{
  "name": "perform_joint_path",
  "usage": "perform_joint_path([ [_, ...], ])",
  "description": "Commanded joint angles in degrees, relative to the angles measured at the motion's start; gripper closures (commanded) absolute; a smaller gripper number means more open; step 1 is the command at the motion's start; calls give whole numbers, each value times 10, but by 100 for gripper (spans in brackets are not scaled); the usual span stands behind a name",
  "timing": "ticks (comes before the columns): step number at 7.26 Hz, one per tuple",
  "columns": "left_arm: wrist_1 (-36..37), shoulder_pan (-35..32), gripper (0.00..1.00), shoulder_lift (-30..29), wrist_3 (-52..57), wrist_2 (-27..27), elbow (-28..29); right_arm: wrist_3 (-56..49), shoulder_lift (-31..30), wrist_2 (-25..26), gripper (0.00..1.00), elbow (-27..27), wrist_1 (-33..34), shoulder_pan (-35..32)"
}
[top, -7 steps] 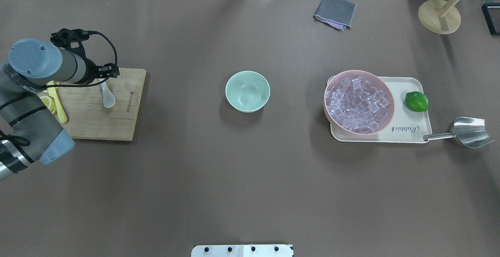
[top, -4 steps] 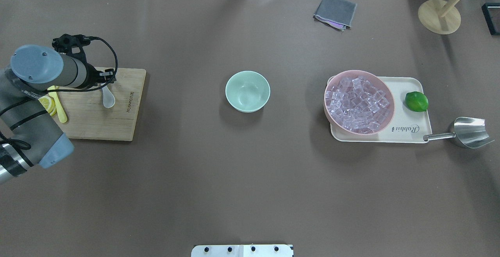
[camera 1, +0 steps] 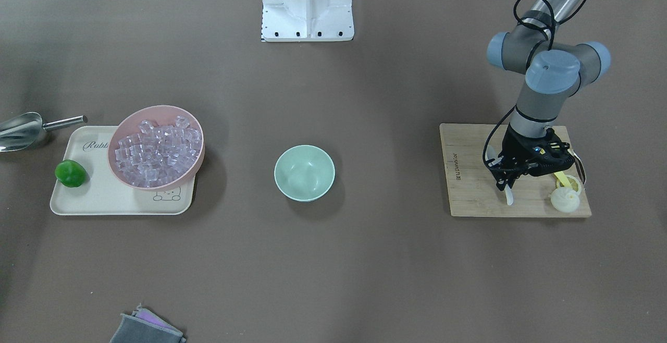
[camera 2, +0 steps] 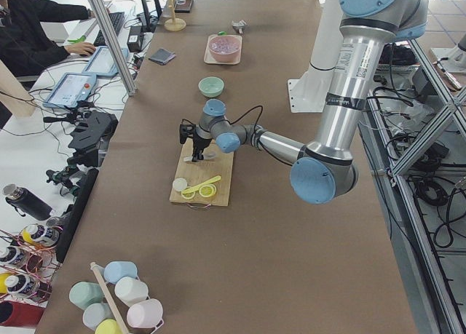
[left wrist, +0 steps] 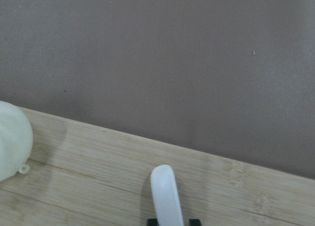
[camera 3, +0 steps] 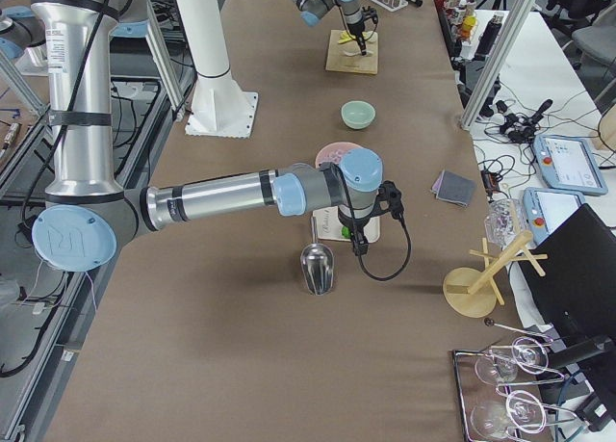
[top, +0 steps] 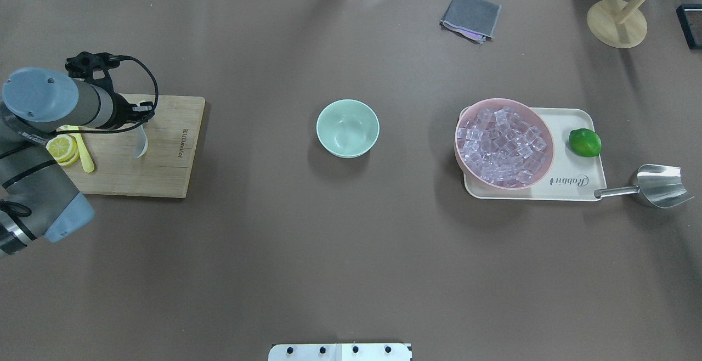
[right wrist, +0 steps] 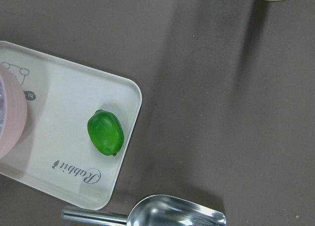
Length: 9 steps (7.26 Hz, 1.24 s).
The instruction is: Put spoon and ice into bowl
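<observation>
Bowl (top: 347,128) mid-table — board (top: 164,174) and spoon (top: 141,144) on its left, tray (top: 576,185) bearing ice (top: 502,147) on its right.

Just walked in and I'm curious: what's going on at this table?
The left gripper grips the spoon by its handle at the cutting board. The green bowl in the middle is empty. The ice sits in the pink bowl on a tray. The right arm hangs near the scoop.
</observation>
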<state>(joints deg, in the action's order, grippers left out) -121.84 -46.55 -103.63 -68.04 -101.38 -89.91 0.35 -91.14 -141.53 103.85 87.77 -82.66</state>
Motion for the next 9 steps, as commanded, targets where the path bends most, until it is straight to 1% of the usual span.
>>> perform_joint_path([
  [1, 46, -40, 100, -6, 12, -51, -53, 84, 0, 1, 0, 50, 0, 20],
  [2, 70, -46, 100, -22, 12, -61, -70, 117, 1, 6, 0, 69, 0, 47],
  [3, 80, -45, 100, -45, 6, -61, -70, 160, 4, 15, 0, 80, -12, 78],
  [4, 92, -45, 100, -70, 0, -61, -71, 226, 10, 23, 0, 81, -57, 103],
  [5, 97, -43, 100, -90, -19, -61, -70, 316, 13, 48, 0, 81, -120, 134],
  [6, 108, -41, 100, -107, -28, -61, -69, 406, 23, 96, 0, 81, -165, 171],
  [7, 110, -39, 100, -118, -31, -62, -70, 450, 52, 134, 0, 81, -168, 209],
  [8, 110, -27, 100, -130, -49, -61, -70, 480, 83, 184, 0, 79, -165, 255],
  [9, 111, -5, 100, -149, -77, -57, -69, 502, 108, 216, 0, 74, -161, 278],
])
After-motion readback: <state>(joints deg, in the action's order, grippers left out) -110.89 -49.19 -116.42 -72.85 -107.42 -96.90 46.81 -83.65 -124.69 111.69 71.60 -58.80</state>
